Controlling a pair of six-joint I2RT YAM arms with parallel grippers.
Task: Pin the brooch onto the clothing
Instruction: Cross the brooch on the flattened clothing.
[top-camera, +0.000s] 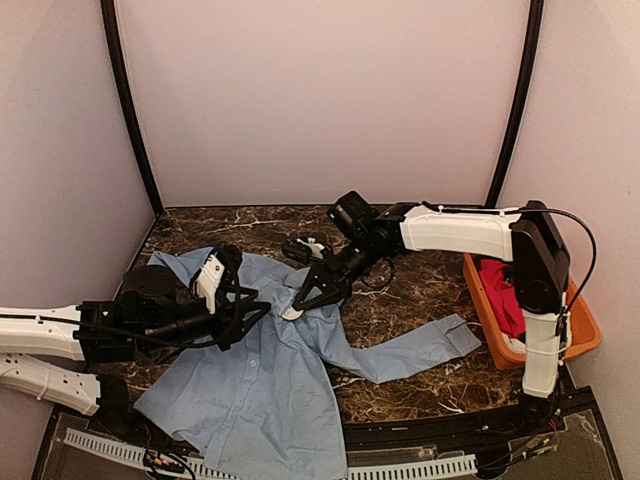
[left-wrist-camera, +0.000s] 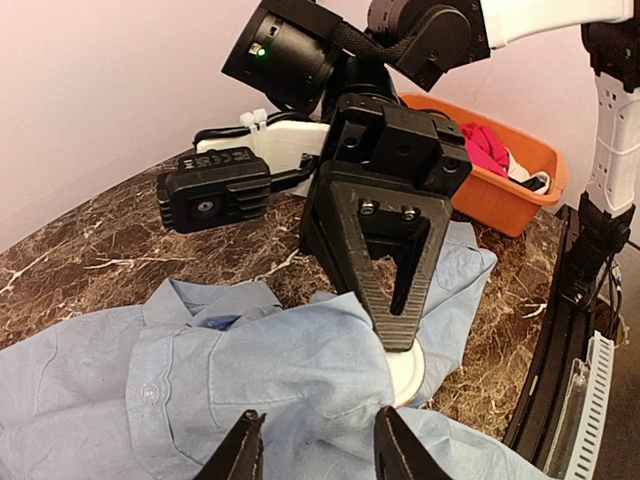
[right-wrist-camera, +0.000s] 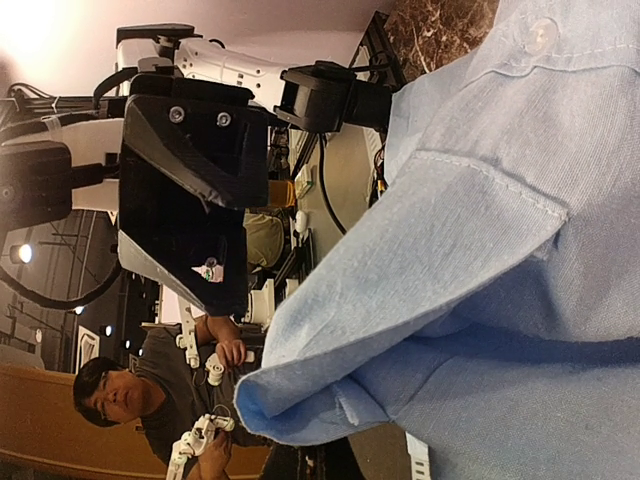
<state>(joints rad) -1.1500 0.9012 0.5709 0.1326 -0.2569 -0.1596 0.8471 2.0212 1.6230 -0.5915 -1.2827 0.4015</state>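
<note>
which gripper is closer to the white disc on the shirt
Right. The right gripper has its tips on the white disc; the left gripper sits just beside it, over the shirt.

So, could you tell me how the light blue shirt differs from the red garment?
The light blue shirt lies spread over the marble table, collar and a sleeve showing; the red garment sits bunched inside the orange basket. The shirt shows far more cloth than the red garment. Both are soft cloth.
</note>
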